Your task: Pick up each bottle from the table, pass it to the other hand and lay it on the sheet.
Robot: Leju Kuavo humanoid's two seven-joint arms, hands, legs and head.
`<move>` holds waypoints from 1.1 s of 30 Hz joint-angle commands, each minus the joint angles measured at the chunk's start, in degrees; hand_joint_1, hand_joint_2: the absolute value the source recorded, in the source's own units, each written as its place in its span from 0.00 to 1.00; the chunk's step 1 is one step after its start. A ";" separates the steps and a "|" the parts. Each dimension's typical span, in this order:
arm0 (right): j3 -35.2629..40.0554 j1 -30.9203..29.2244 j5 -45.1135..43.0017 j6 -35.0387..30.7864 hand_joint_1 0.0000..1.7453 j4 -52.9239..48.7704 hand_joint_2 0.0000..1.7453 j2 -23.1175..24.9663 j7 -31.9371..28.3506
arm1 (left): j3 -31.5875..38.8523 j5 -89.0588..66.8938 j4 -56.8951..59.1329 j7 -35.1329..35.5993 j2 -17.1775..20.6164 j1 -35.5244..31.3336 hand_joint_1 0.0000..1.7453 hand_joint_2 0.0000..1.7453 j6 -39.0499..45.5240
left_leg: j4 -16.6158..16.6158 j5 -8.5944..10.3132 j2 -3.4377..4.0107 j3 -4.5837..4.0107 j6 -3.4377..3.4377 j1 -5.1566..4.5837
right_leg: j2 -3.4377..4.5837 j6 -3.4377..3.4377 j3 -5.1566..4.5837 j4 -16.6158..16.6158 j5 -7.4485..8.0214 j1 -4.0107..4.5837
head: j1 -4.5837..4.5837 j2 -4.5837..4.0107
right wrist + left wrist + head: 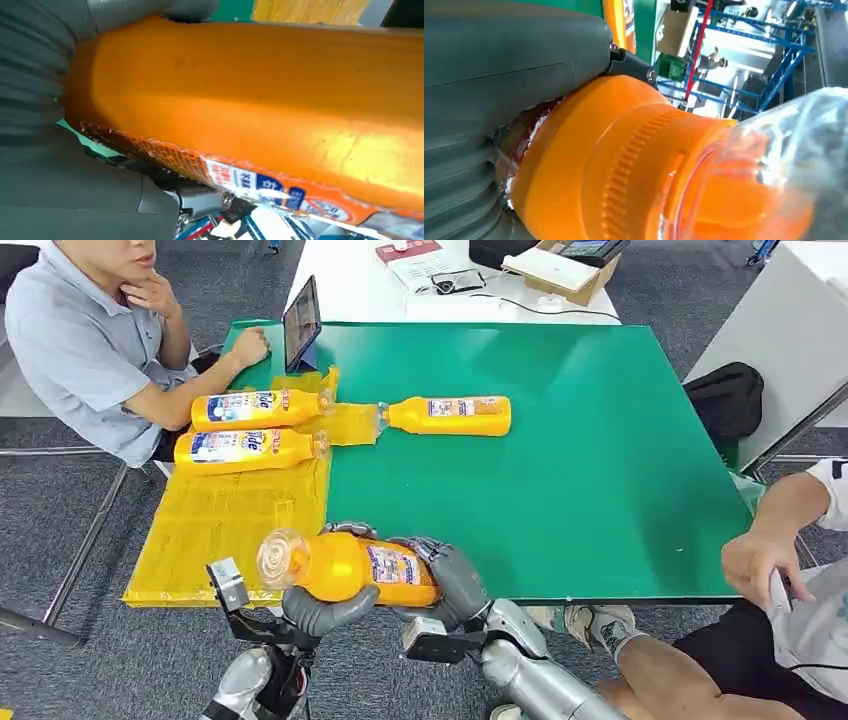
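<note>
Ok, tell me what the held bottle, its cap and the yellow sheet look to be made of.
Held bottle: likely glossy orange plastic, with soft highlights and a printed label whose edge is frayed.
Cap: clear hard plastic by the look; the orange spout shows through it.
Yellow sheet: probably thin plastic film, wrinkled, shiny and translucent at the edge.

1. Grey carpet floor (640, 660) surrounds the green desk (600, 490).
2. A white table (350, 285) abuts the desk's far edge.
3. Blue metal racking (784, 65) stands in bright light beyond.
4. A black bag (725, 400) sits off the desk's right edge.

sheet (225, 525) near half bare (two bottles (250, 430) beyond)
</note>
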 commanded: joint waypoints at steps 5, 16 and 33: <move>-4.17 1.19 -4.85 3.35 0.00 1.07 0.00 5.42 0.35 | -0.13 5.97 1.58 1.89 -1.36 -4.21 1.00 1.00 2.98 | -0.02 -0.03 -0.03 0.09 -0.07 0.04 | -0.02 -0.09 0.10 -0.01 -0.04 0.04 | 0.00 0.00; -5.98 6.78 -6.51 -4.13 0.00 -10.37 0.00 1.07 0.35 | 6.55 8.40 3.53 2.05 -0.21 -6.32 1.00 1.00 10.45 | -0.02 -0.05 -0.10 0.15 -0.08 0.04 | -0.08 -0.11 0.20 -0.01 -0.09 0.04 | 0.02 0.00; -23.60 10.80 -11.33 -3.67 0.00 -13.24 0.00 6.15 0.35 | 14.44 -11.64 9.19 -1.53 1.45 -10.16 1.00 1.00 36.22 | 0.00 -0.13 -0.06 0.29 -0.13 0.08 | -0.04 -0.18 0.33 0.02 -0.15 0.09 | 0.02 0.00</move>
